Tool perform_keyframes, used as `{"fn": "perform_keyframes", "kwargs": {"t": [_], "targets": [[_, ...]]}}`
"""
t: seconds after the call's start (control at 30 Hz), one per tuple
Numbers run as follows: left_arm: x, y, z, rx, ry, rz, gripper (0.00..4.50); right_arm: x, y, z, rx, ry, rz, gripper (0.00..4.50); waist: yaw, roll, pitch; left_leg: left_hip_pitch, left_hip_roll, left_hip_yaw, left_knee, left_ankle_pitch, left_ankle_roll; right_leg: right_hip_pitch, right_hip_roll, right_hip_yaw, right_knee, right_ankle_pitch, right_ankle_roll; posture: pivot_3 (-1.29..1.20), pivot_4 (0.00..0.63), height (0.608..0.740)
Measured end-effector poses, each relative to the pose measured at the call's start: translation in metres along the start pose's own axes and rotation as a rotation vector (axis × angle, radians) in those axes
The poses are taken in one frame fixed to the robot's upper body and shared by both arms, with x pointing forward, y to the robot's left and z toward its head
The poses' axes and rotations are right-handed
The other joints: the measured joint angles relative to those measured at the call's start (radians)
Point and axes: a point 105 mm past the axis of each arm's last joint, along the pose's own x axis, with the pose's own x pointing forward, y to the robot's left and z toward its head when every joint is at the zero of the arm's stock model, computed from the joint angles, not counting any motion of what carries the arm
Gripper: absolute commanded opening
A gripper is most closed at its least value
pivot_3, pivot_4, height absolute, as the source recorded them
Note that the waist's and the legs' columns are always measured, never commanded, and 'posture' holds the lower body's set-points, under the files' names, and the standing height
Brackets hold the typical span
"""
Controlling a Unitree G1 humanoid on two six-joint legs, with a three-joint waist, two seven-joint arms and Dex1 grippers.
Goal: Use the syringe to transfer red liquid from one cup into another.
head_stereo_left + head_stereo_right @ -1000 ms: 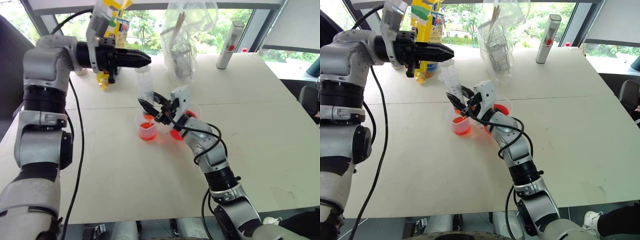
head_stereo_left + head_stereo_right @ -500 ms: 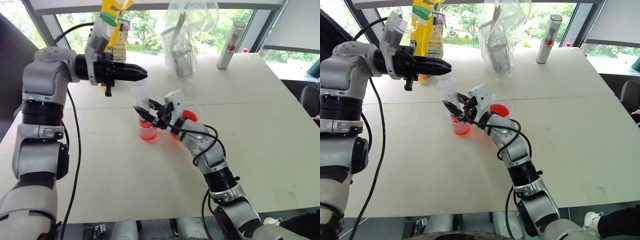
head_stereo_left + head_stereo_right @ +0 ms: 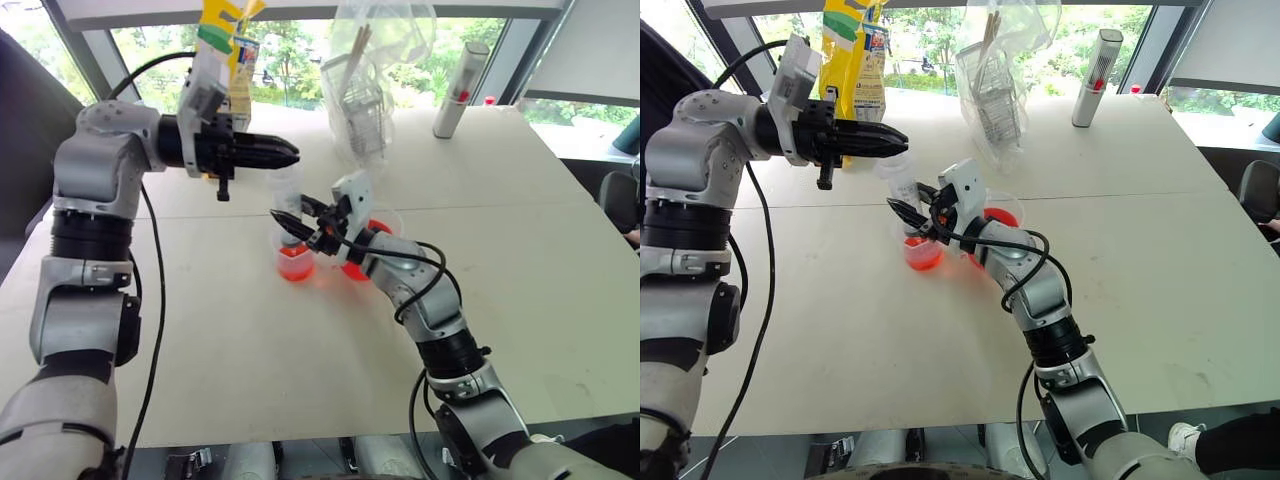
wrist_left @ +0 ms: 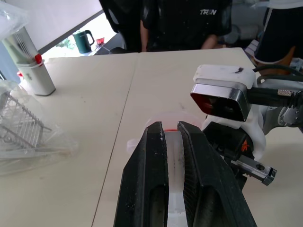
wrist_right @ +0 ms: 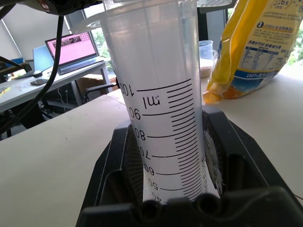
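Where black marks ring it, clear round syringe (image 5: 156,99) barrel, smooth plastic.

**Office-style robot test room**

Large pale worktop (image 3: 250,350) beside a wall of windows (image 3: 290,50) with trees outside. Right wrist view: an open laptop (image 5: 71,49) on a separate desk (image 5: 47,78). Left wrist view: people seated at the far side, a green kettle (image 4: 83,41) by the wall. Office chair (image 3: 1262,190) at the worktop's edge. Yellow snack bag (image 3: 852,60) on the worktop.
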Motion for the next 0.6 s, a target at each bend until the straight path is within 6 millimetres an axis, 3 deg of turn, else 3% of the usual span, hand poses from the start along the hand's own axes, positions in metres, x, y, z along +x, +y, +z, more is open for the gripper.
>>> {"fn": "perform_keyframes", "kwargs": {"t": [0.3,0.5,0.6], "targets": [[0.001,0.005,0.002,-0.029,-0.01,0.025,0.05,0.0,-0.003,0.002,0.003,0.004,-0.012,1.4,0.0,0.0,0.0,0.0,0.0,0.0,0.0,0.0,0.0,0.0,0.0,0.0,0.0,0.0,0.0,0.0,0.15,0.739],[-0.005,0.01,0.0,-0.081,-0.007,0.059,2.73,-0.006,-0.016,0.013,0.014,-0.05,-0.082,1.4,-0.001,0.0,0.0,0.0,0.0,0.0,0.0,0.0,0.0,0.0,0.0,0.0,0.0,0.0,0.0,0.0,0.15,0.739],[-0.004,0.01,-0.007,-0.115,0.013,0.061,4.18,-0.006,-0.011,0.028,0.004,-0.118,-0.071,1.4,-0.001,0.0,0.0,0.0,0.0,0.0,-0.001,0.0,0.0,0.0,0.0,0.0,0.0,0.0,0.0,0.0,0.15,0.739]]}}
